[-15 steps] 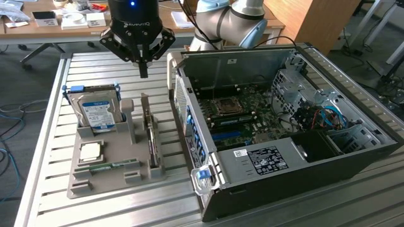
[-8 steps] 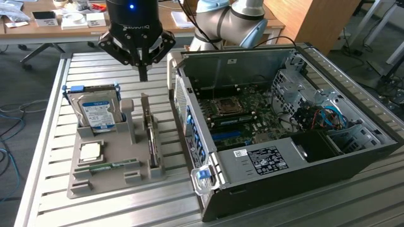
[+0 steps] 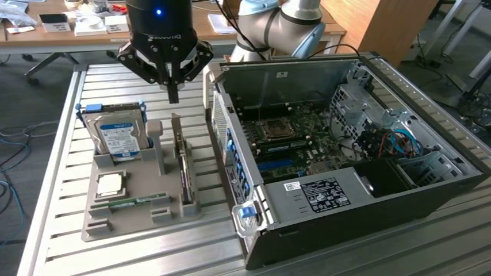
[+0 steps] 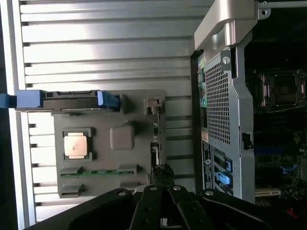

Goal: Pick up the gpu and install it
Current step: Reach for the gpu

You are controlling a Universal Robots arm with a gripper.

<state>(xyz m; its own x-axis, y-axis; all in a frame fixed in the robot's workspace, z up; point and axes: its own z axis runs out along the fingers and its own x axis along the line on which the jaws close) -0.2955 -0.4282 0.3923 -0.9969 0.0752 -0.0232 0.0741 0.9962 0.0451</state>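
The gpu (image 3: 183, 169) stands on its edge in a slot at the right side of the grey holder tray (image 3: 138, 227), a thin dark card with a metal bracket at its far end. My gripper (image 3: 173, 95) hangs above the far end of the tray, a little above and behind the card, shut with nothing between its fingers. In the wrist view the gpu (image 4: 155, 139) appears edge-on as a thin line straight ahead of the gripper (image 4: 161, 179). The open computer case (image 3: 345, 155) lies to the exterior view's right, its motherboard (image 3: 295, 135) exposed.
The tray also holds a silver hard drive (image 3: 119, 137) with blue clips, a processor chip (image 3: 110, 184) and a green memory stick (image 3: 130, 202). The case wall (image 4: 223, 96) stands close beside the tray. All rests on a slatted metal table (image 3: 54, 172).
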